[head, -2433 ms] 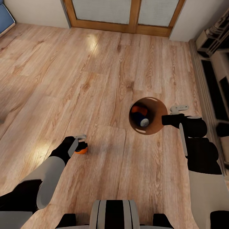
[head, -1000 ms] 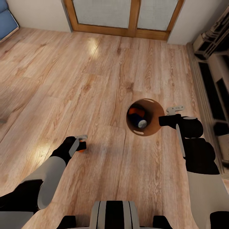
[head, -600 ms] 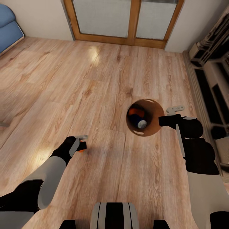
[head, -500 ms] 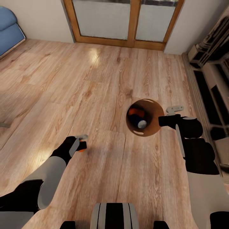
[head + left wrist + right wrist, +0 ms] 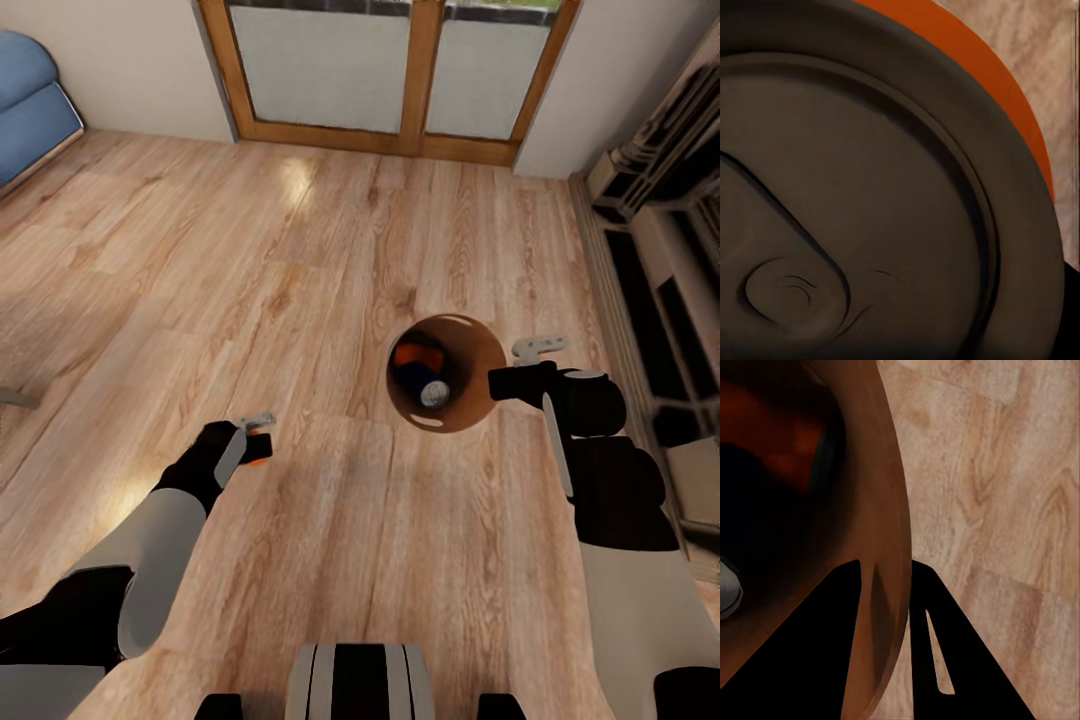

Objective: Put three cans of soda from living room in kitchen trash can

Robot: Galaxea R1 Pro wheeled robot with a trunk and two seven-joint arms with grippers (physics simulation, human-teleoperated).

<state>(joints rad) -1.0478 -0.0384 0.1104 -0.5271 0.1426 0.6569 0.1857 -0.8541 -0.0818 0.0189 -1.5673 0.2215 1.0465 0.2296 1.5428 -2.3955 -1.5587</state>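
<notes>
The copper-brown trash can [image 5: 470, 358] hangs above the wood floor with my right gripper [image 5: 502, 381] shut on its rim. Inside it lie an orange soda can [image 5: 417, 352] and the dark blue soda can [image 5: 424, 384]. In the right wrist view the trash can's wall [image 5: 881, 532] runs between my right gripper's two dark fingers. My left gripper [image 5: 252, 440] is shut on the other orange soda can [image 5: 258, 448], held low at the left. That orange soda can [image 5: 1012, 105] shows its shaded top close up in the left wrist view.
Glass garden doors [image 5: 400, 70] with wood frames stand straight ahead. A blue sofa [image 5: 30, 100] sits at the far left and a shelving unit [image 5: 665, 250] lines the right wall. Light wood plank floor [image 5: 250, 250] lies between them. My base [image 5: 355, 680] is at the bottom.
The whole picture has shifted, so the camera has moved: more of the doors and sofa shows. Both grippers keep their holds, and the two cans stay inside the trash can.
</notes>
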